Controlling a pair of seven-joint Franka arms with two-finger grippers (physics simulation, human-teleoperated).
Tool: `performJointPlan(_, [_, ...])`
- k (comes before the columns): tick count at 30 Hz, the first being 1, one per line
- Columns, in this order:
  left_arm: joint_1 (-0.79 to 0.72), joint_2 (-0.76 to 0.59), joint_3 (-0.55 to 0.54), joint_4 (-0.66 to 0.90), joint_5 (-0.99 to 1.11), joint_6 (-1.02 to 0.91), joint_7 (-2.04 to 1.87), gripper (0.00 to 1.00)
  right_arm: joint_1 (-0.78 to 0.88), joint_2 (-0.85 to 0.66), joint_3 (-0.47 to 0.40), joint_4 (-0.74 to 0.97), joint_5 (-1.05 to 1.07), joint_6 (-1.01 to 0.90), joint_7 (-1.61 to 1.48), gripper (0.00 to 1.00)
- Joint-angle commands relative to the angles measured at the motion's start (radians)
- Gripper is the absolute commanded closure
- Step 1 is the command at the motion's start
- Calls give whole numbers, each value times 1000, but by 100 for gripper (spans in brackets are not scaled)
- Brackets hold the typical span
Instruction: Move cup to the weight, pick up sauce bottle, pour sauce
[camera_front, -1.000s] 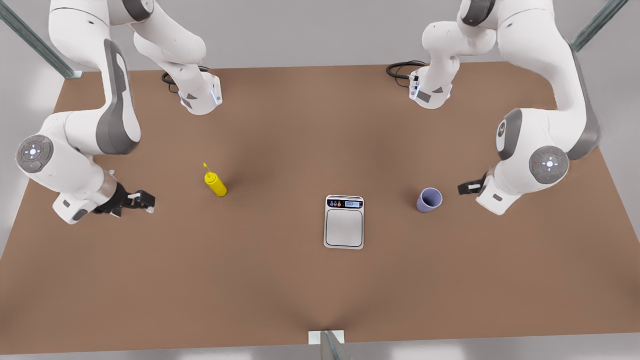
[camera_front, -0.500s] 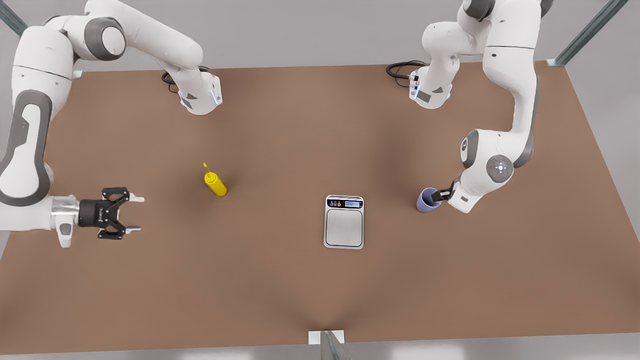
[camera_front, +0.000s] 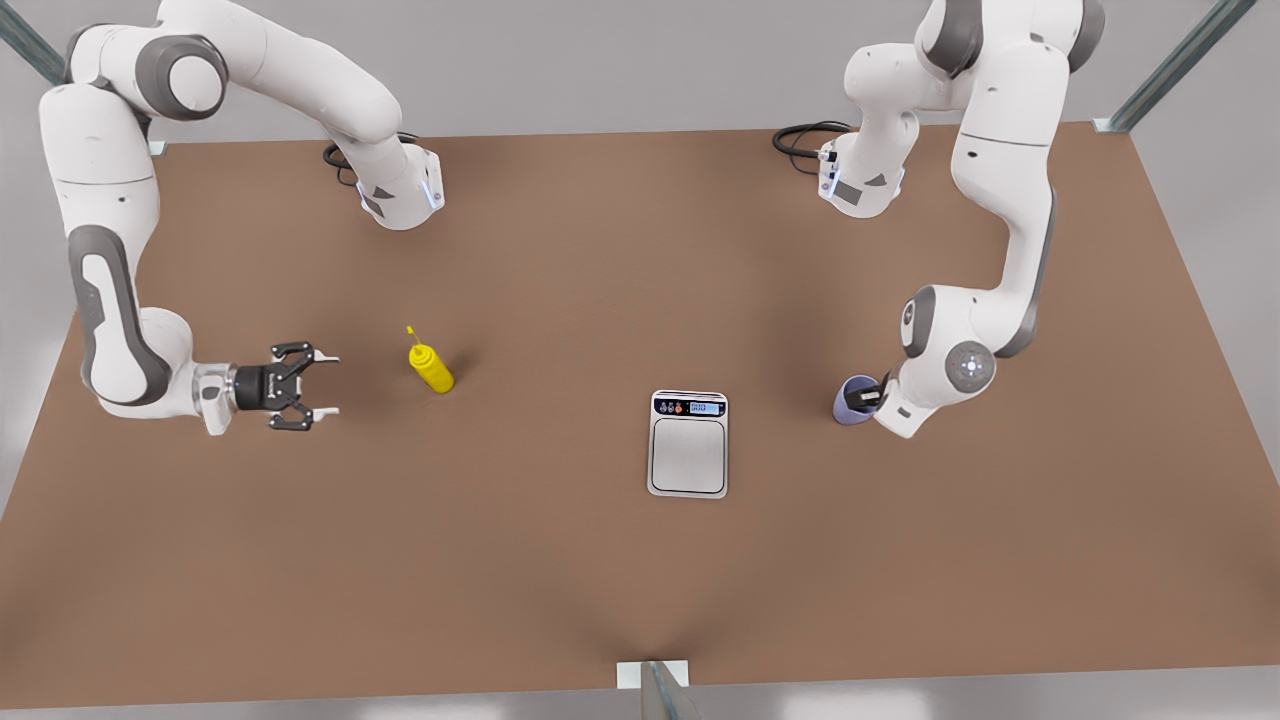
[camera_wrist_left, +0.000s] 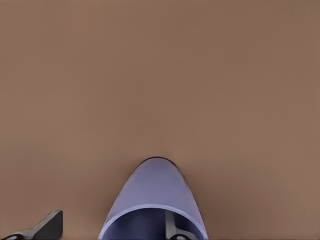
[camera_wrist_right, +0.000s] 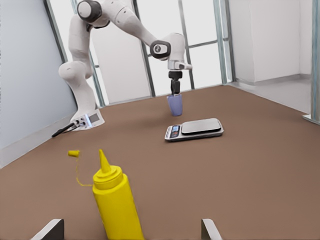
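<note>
The lavender cup (camera_front: 845, 405) stands upright on the brown table at the front view's right. My left gripper (camera_front: 862, 395) is open at its rim, with one finger (camera_wrist_left: 172, 227) inside the cup (camera_wrist_left: 152, 192) and the other finger (camera_wrist_left: 45, 227) outside. The weight (camera_front: 688, 455) lies flat mid-table, to the cup's left and apart from it. The yellow sauce bottle (camera_front: 432, 367) stands at the front view's left. My right gripper (camera_front: 333, 384) is open and level with the sauce bottle (camera_wrist_right: 116, 200), a short gap away, and its fingertips (camera_wrist_right: 50, 229) point toward it.
Both arm bases (camera_front: 400, 195) (camera_front: 860, 185) stand at the table's far edge with black cables (camera_front: 800, 135). The bottle's cap (camera_wrist_right: 74, 153) dangles on a thin tether. Bare brown table (camera_front: 560, 580) lies in front of the weight and between the weight and the bottle.
My right gripper moved toward the front view's right and a little farther back, closing in on the sauce bottle. My left gripper shifted slightly left onto the cup's rim.
</note>
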Motion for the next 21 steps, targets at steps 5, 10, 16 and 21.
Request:
performJointPlan(5, [2,20,0,0,3,6,2,43,-1,0,28,-69,16,64,-38,0])
performJointPlan(10, [2,20,0,2,1,8,0,63,-12,-3,63,-137,31,129,-76,0])
performJointPlan(16, [0,22,0,15,-5,8,-14,78,2,-2,83,-172,62,159,-91,0])
performJointPlan(21, [0,37,0,41,-6,8,-15,79,5,0,136,-186,83,221,-99,0])
